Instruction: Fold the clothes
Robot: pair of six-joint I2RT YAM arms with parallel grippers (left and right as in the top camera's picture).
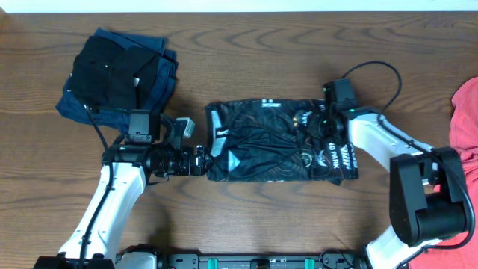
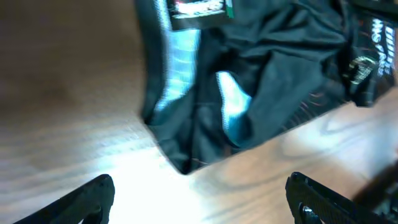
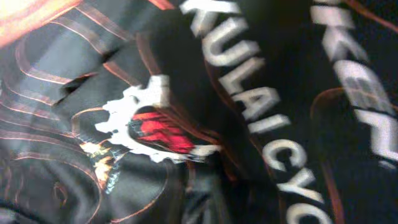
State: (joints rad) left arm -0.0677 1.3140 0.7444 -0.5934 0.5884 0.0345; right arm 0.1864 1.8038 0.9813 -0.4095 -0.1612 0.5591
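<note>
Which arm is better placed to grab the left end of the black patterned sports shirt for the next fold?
Probably left. The left gripper, open, lies just off that end of the black shirt, facing its corner; the right gripper is over the opposite end, on the white lettering.

I see open tabletop (image 1: 299,45) behind the black shirt (image 1: 261,142) and a clear strip in front of it. My left gripper (image 1: 200,161), jaws spread, sits just off the shirt's corner with bare wood between its fingers. The navy pile (image 1: 119,82) crowds the far left, and the coral-red garment (image 1: 467,112) blocks the right edge.
</note>
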